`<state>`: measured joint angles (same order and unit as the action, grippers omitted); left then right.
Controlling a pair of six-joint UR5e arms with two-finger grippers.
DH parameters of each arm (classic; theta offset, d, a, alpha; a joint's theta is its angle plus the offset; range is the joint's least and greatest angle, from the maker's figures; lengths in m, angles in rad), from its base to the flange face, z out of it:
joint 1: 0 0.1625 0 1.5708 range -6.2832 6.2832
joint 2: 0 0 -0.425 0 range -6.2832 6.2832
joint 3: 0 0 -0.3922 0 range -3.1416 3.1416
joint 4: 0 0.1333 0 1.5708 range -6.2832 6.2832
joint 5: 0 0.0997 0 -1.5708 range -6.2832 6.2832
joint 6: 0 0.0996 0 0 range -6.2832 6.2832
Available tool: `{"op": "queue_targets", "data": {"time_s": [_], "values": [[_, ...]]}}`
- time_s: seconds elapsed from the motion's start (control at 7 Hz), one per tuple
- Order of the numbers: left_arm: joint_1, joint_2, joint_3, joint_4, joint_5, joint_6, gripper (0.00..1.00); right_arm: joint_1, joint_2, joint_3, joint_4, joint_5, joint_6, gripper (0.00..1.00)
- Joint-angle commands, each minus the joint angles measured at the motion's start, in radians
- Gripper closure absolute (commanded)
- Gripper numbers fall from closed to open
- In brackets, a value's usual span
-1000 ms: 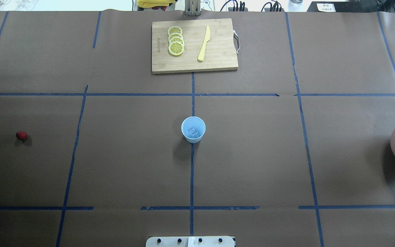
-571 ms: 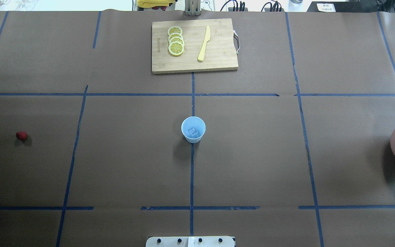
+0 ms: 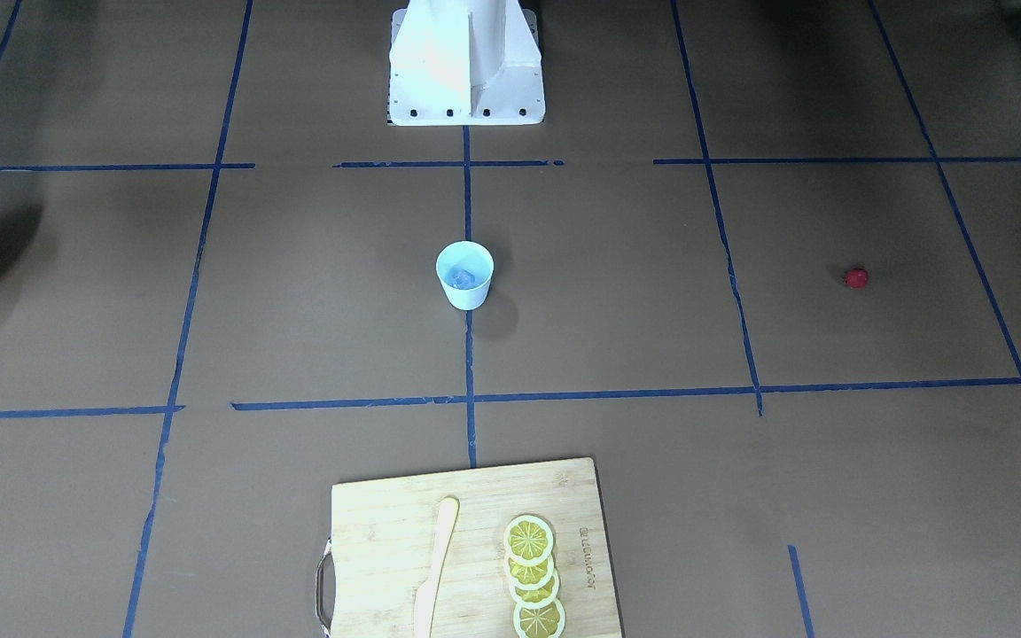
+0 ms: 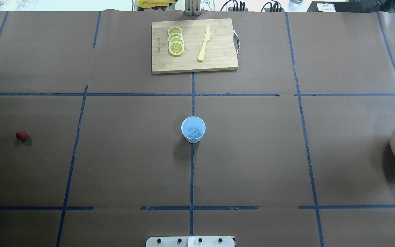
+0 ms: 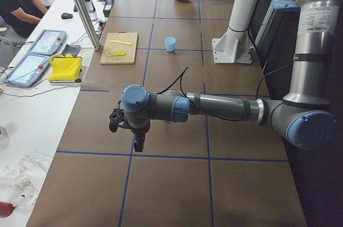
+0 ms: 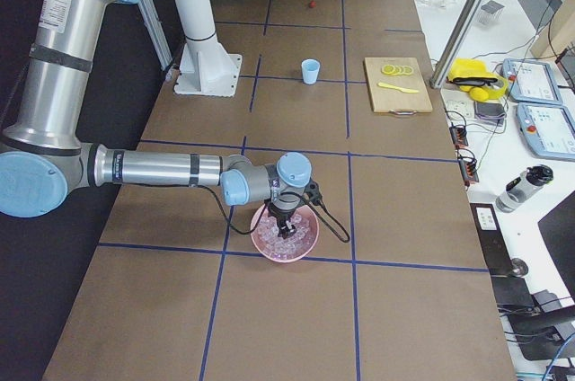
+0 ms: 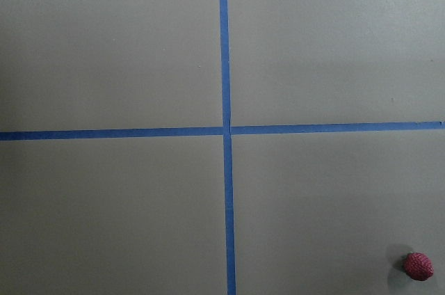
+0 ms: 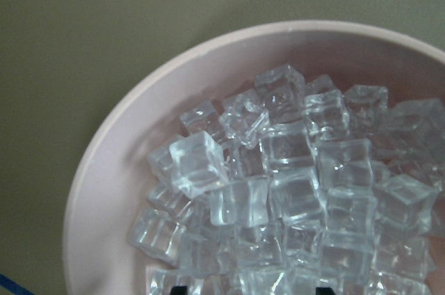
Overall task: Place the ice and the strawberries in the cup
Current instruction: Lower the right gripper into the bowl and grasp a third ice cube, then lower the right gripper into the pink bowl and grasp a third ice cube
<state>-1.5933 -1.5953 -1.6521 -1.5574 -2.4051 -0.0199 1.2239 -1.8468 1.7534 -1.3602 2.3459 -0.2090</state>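
Note:
The pale-blue cup (image 4: 193, 129) stands upright at the table's middle with one ice cube (image 4: 193, 131) in it; it also shows in the front view (image 3: 464, 275). The red strawberry (image 4: 21, 136) lies far to the left, and at the lower right of the left wrist view (image 7: 418, 266). The pink bowl (image 4: 394, 144) at the right edge holds several ice cubes (image 8: 292, 190). My right gripper (image 8: 250, 289) hangs just above that ice with its tips apart and nothing between them. My left gripper (image 5: 136, 140) hovers above the table near the strawberry; I cannot tell whether it is open.
A wooden cutting board (image 4: 218, 58) at the far middle carries several lemon slices (image 4: 176, 41) and a yellow knife (image 4: 204, 43). The robot's base (image 3: 466, 62) stands at the near edge. A person sits by tablets (image 5: 40, 50) beyond the table's far side.

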Motion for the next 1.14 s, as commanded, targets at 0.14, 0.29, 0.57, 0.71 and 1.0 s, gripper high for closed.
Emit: {"op": "queue_targets", "data": {"time_s": [0.14, 0.29, 0.57, 0.71, 1.0], "values": [[0.001, 0.0, -0.003, -0.001, 0.0, 0.0, 0.0, 0.0, -0.006, -0.005, 0.0, 0.001, 0.0, 0.36], [-0.001, 0.0, -0.003, -0.001, 0.0, 0.0, 0.0, 0.0, -0.008, -0.005, 0.0, 0.0, 0.0, 0.37], [0.001, 0.0, -0.005, -0.001, 0.0, 0.0, 0.0, 0.0, -0.005, -0.006, -0.002, 0.001, 0.0, 0.38], [-0.001, 0.0, -0.005, -0.001, -0.002, 0.0, 0.0, 0.0, 0.001, -0.008, -0.004, 0.0, 0.002, 0.39], [-0.001, 0.0, -0.009, 0.0, 0.0, 0.0, 0.0, 0.0, 0.006, -0.008, -0.004, 0.0, 0.002, 0.44]]}}
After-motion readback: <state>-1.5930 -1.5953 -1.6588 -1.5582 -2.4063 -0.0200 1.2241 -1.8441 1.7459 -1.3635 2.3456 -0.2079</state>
